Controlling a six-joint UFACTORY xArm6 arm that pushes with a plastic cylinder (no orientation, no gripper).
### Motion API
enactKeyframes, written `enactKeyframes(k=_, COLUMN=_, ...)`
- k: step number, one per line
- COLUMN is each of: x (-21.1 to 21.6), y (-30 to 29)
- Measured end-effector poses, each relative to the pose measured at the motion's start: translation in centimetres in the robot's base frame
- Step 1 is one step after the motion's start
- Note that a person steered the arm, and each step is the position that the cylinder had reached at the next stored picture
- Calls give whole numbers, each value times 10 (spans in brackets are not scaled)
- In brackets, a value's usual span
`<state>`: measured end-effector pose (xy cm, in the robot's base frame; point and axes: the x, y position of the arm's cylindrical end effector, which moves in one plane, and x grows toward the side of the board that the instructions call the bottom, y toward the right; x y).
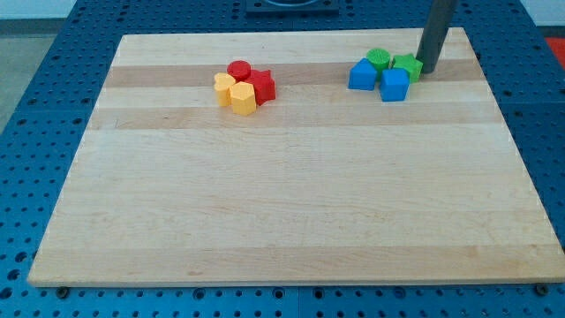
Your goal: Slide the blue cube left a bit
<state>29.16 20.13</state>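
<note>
The blue cube (395,85) sits near the view's top right of the wooden board (291,194). Another blue block (361,76) lies just to its left. A green cylinder (379,59) and a green block (407,67) stand right behind them, all four packed together. My tip (429,70) rests on the board just to the right of the green block, up and to the right of the blue cube. It is close to the green block; I cannot tell if they touch.
A second cluster lies at the view's top centre-left: a red cylinder (238,70), a red star-like block (260,86), a yellow heart-like block (224,85) and a yellow block (243,98). The board's right edge is near my tip.
</note>
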Motion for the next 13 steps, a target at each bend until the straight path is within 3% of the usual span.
enactKeyframes(k=3, x=0, y=-16)
enactKeyframes(k=5, x=50, y=49)
enactKeyframes(k=6, x=85, y=49)
enactKeyframes(k=9, x=95, y=-47)
enactKeyframes(k=13, x=85, y=-75)
